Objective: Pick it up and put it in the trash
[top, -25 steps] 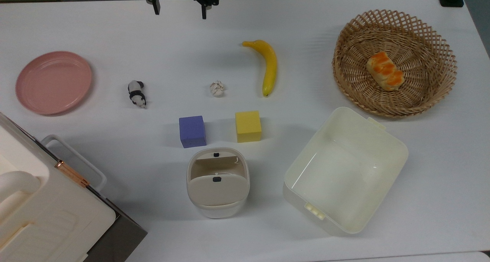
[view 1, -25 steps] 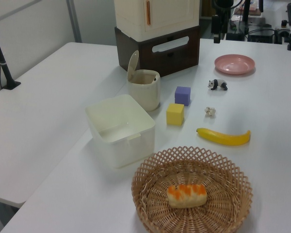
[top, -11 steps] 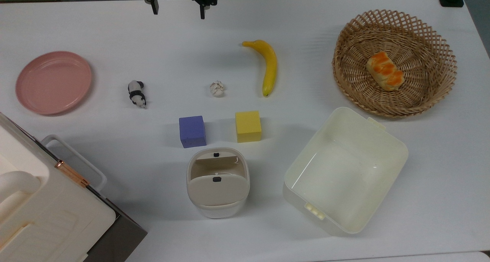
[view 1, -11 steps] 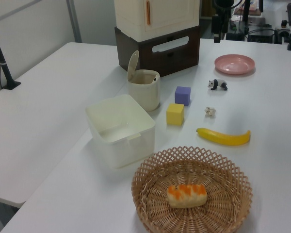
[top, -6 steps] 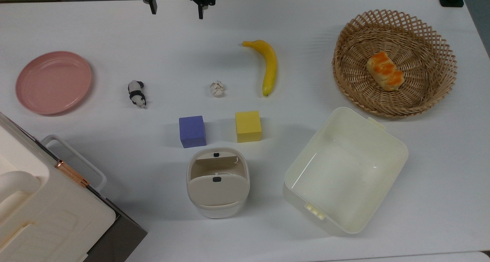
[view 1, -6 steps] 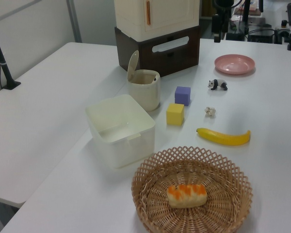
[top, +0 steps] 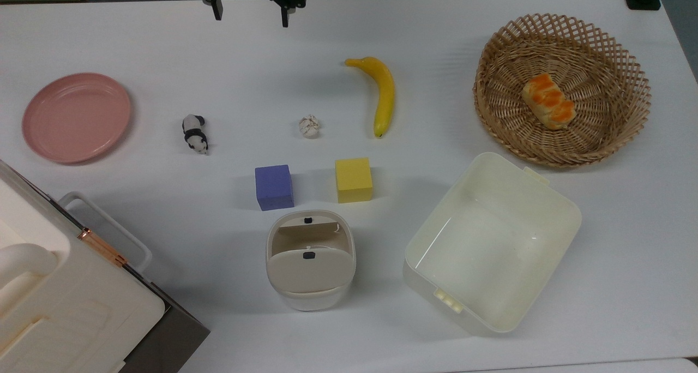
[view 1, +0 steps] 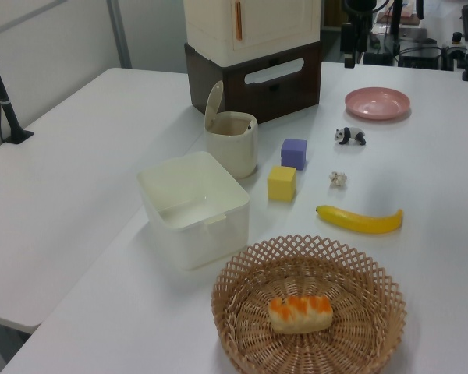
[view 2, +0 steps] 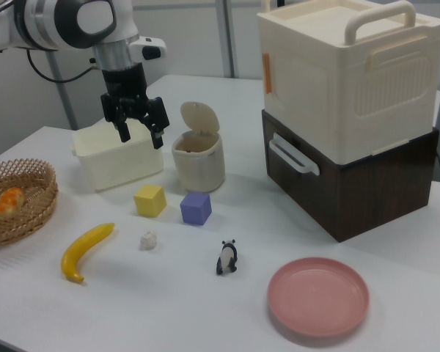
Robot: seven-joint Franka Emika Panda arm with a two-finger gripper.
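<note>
While the gripper (view 2: 140, 135) is held above the table (top: 491, 29) with its fingers spread apart and nothing between them, the paper wad (top: 308, 126) is left lying on the tabletop, between the panda figurine (top: 194, 133) and the banana (top: 383, 95). Beyond the purple cube (top: 274, 187) and yellow cube (top: 353, 180), the trash bin (top: 310, 264) is seen with its flap raised.
</note>
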